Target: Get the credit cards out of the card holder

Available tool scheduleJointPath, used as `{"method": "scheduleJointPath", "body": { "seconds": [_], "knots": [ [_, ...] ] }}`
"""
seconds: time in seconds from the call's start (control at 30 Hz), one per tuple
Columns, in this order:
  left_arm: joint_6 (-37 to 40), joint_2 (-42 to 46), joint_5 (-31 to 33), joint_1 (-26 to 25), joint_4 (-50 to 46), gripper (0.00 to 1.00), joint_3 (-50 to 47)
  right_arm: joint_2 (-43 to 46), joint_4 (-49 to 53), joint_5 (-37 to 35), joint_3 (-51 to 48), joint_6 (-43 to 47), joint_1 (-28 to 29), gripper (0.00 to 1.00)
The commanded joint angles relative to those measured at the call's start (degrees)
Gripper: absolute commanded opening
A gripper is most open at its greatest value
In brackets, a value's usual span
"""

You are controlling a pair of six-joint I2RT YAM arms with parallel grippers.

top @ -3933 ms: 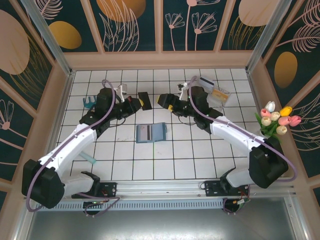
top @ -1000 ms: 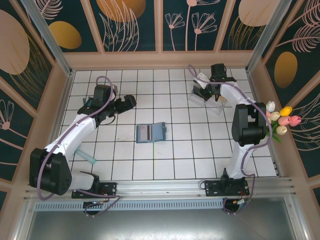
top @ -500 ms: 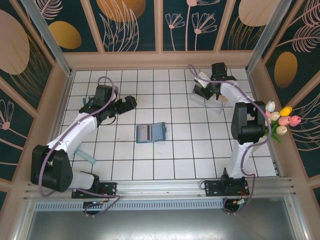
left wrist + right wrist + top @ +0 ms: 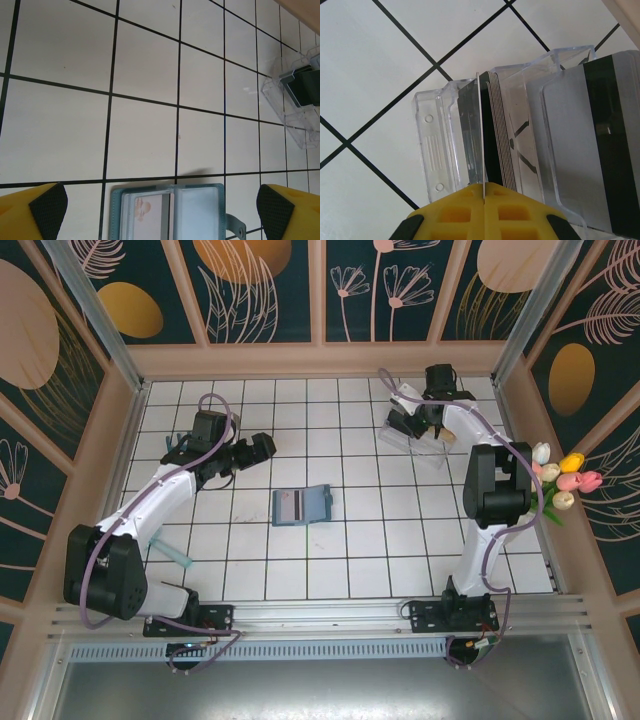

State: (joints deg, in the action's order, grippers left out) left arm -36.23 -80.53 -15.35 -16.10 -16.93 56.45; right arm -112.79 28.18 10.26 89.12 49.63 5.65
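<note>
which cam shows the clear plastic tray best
Right wrist: the clear plastic tray sits close up, its slots and stacked cards plain. Top external has the tray small, partly under the right arm. Left wrist catches the tray at the right edge, cropped.

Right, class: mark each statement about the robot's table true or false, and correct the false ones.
1. The card holder lies open on the tiles. True.
2. The left gripper is clamped on it. False: its jaws stand wide open, holding nothing.
3. The right gripper pinches a thin card edge-on at the clear tray. True.
4. That tray is empty. False: other cards stand in it.
</note>
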Motion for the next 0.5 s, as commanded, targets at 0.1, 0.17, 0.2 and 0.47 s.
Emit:
{"method": "scheduleJointPath", "body": {
  "seconds": [0.1, 0.17, 0.2, 0.47],
  "knots": [
    [-0.7, -1.0, -2.0, 0.3, 1.4, 0.99, 0.0, -3.1, 2.3, -1.2, 3.3, -0.7, -0.4, 0.07],
    [-0.8, -1.5, -2.4, 0.3, 1.5, 0.99, 0.2, -3.6, 2.4, -1.0, 4.1, -1.3, -0.3, 0.10],
    [-0.8, -1.5, -2.5, 0.3, 1.6, 0.99, 0.3, -3.7, 2.5, -0.8, 4.4, -1.6, -0.2, 0.12],
    [-0.9, -1.7, -3.0, 0.3, 1.9, 0.98, 0.2, -4.5, 1.3, -1.6, 5.3, -3.6, 0.0, 0.24]
  ]
}}
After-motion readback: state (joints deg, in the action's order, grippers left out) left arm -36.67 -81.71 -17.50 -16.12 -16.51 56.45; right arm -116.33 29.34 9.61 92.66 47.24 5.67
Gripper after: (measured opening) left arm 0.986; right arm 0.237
